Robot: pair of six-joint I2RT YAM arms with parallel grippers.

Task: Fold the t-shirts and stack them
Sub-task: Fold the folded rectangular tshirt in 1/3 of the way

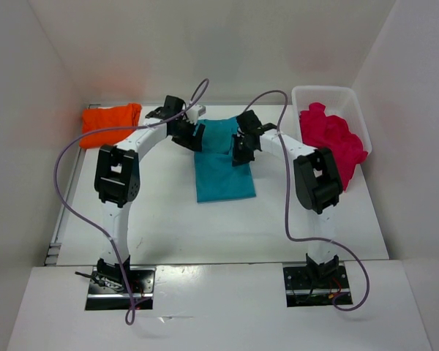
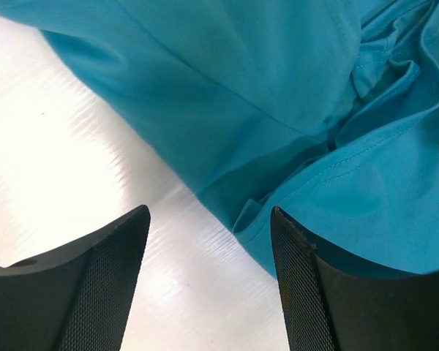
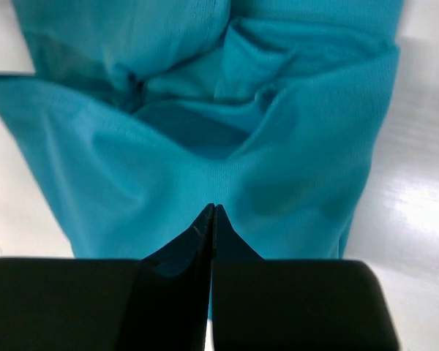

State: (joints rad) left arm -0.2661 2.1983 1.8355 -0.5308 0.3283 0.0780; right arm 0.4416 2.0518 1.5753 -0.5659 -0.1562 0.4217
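Table: white, walled on three sides, lies under both sets of fingers.

Teal t-shirt: lies flat on the table as a long, partly folded panel. Its middle sits between the two sets of fingers, its far end lies beyond them, and the rest runs from them back toward the arm bases. The cloth is rumpled and creased in the middle and smoother nearer the bases.

Basket: white, well off to the outer side of the right fingers, against the right wall.

Pink-red t-shirt: heaped in that basket, spilling over its near rim, apart from the right fingers.

Orange t-shirt: a loosely folded bundle on the table, off to the outer side of the left fingers, near the far left corner.

Left fingers: spread wide and low at the teal shirt's left edge. Bare table shows between them, with the cloth's hem just ahead of the inner finger.

Right fingers: pressed tight together, tips down on the puckered teal cloth. Cannot tell whether a fold is pinched.
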